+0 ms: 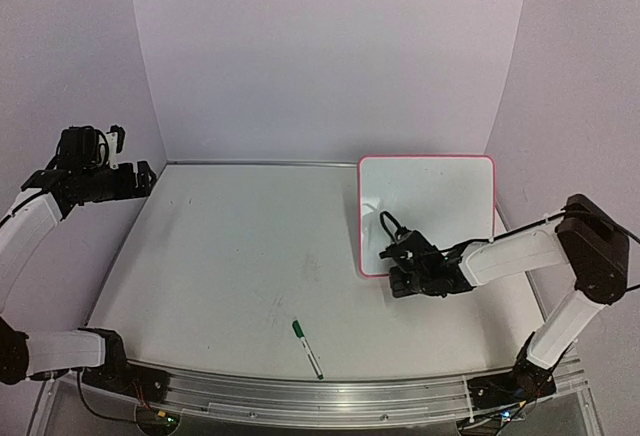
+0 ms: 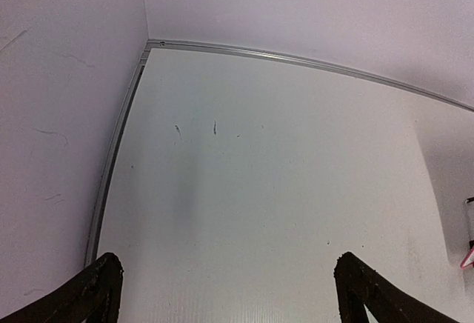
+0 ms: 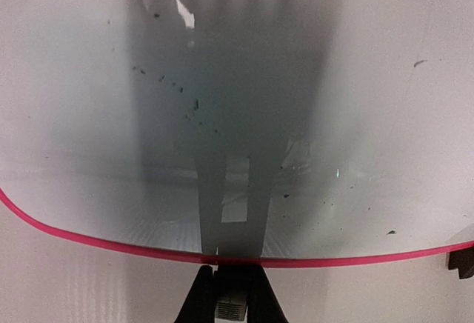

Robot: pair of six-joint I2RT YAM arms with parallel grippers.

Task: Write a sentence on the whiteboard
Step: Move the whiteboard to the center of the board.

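The whiteboard (image 1: 430, 211), white with a pink-red rim, lies at the back right of the table. Its face (image 3: 244, 78) carries only dark specks and my gripper's shadow; no sentence shows on it. My right gripper (image 1: 392, 256) is at the board's near left corner. In the right wrist view that gripper (image 3: 231, 282) sits at the rim, its fingers shut on a small black clip foot of the board. A second clip foot (image 3: 463, 262) pokes out further along the same edge. My left gripper (image 1: 135, 178) is raised at the far left, open (image 2: 227, 278) and holding nothing.
A green-capped marker (image 1: 307, 348) lies on the table near the front edge, left of the right arm. The table (image 1: 230, 256) is ringed by pale walls, with a metal rail (image 2: 296, 60) along its back edge.
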